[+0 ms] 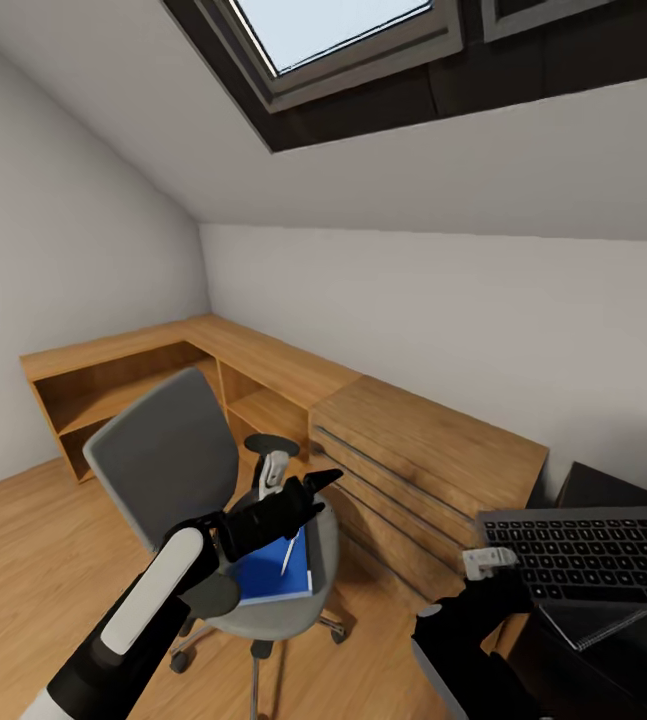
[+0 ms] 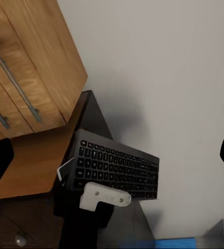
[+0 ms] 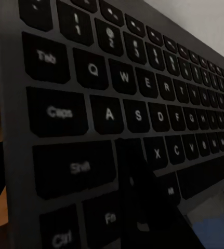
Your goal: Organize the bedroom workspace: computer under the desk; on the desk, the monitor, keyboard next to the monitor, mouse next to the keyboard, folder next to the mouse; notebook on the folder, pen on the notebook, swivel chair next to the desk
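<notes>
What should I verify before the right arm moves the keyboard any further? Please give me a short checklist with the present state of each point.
1. Right gripper holds the keyboard at its near left corner: ok; a finger lies over the keys in the right wrist view.
2. Keyboard is level: cannot tell; it seems tilted, and it lies partly over the notebook.
3. Free spot on the desk for the keyboard: cannot tell; little of the top shows.
4. Monitor position: cannot tell.
5. Left gripper is away from the keyboard: ok; it hovers open over the folder on the swivel chair.
6. Pen is safe: not ok; it lies loose on the folder.
</notes>
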